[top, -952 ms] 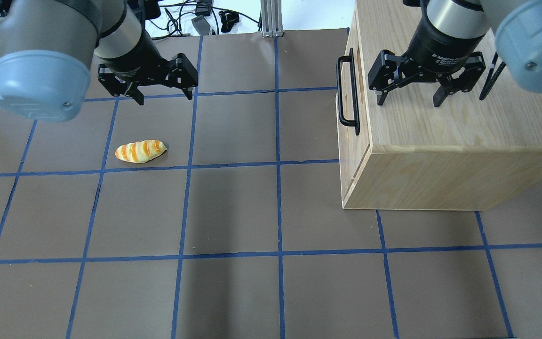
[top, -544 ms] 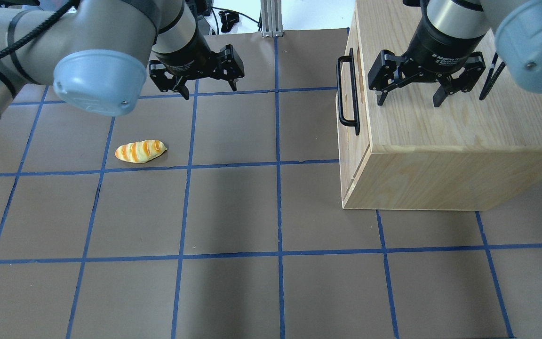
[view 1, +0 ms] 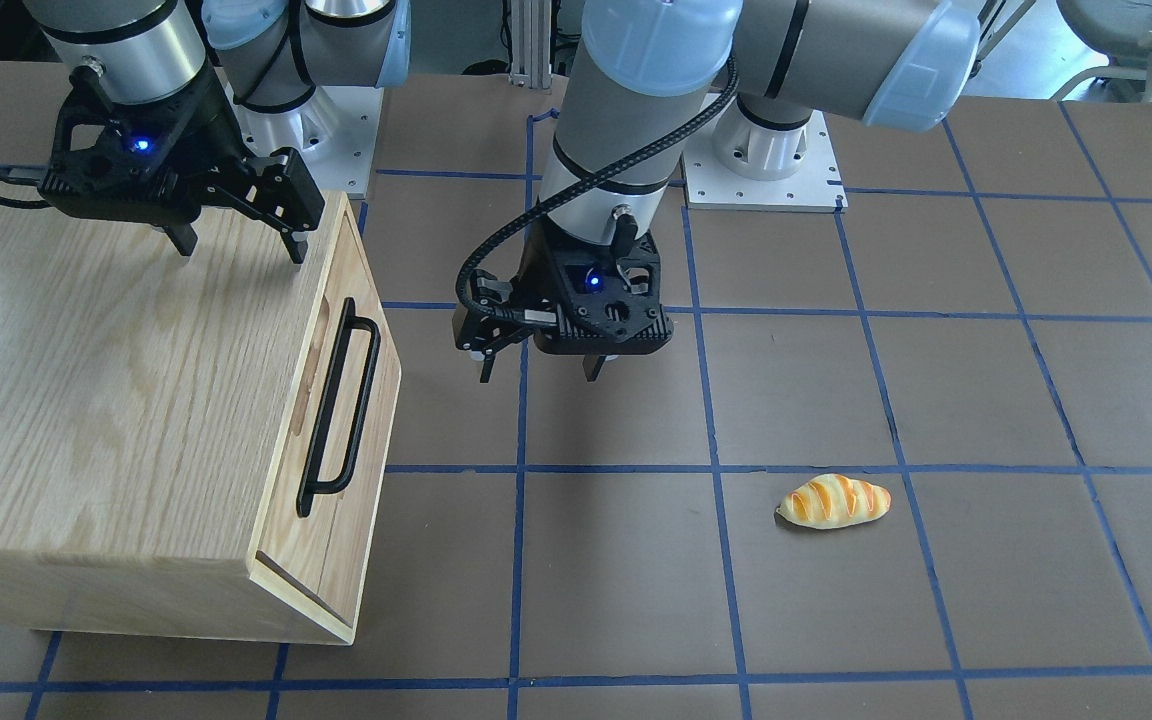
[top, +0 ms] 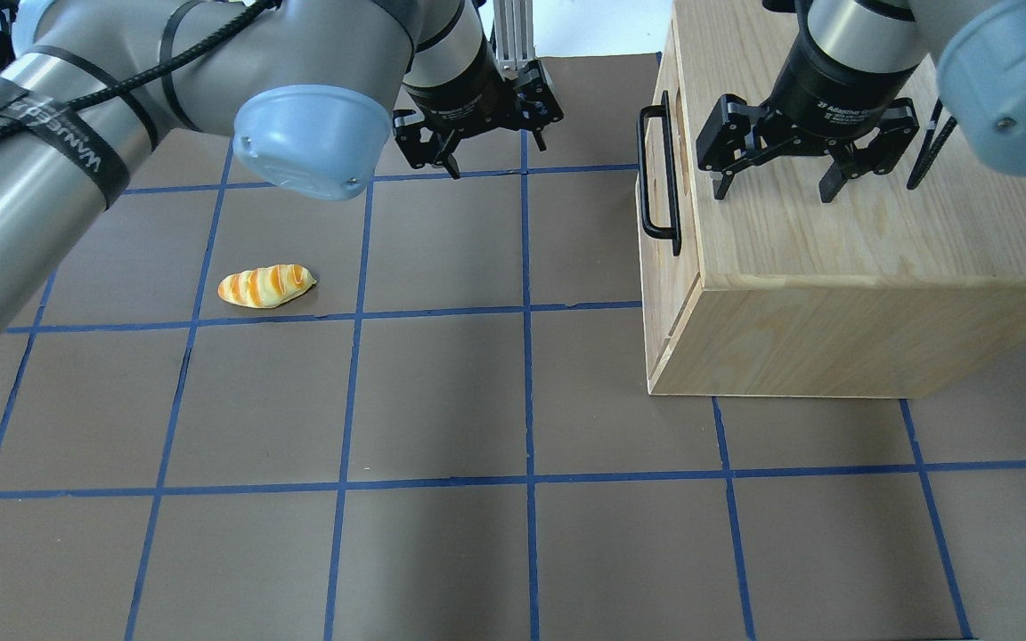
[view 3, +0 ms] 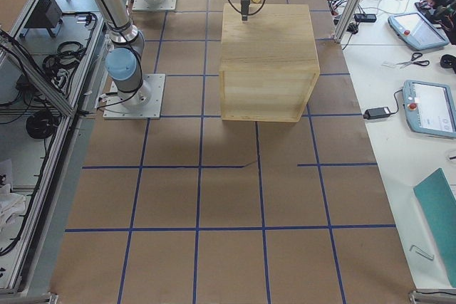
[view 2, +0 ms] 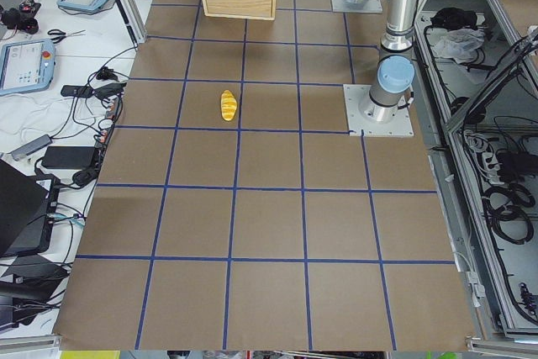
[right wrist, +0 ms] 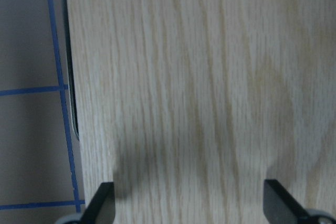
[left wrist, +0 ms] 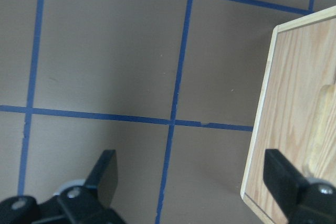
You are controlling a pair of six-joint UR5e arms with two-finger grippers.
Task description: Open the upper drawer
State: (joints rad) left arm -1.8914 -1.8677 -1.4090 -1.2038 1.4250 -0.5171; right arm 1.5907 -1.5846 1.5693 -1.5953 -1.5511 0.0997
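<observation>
Toward the upper centre, the wide-open left gripper (top: 495, 153) could strike the drawer (top: 678, 267) handle (top: 643, 169) off-line and miss its grasp.

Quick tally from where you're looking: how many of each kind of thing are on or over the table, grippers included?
Wooden cabinet: 1
Black drawer handle: 1
Bread roll: 1
Grippers: 2, the left gripper and the right gripper, both open
Total: 5
</observation>
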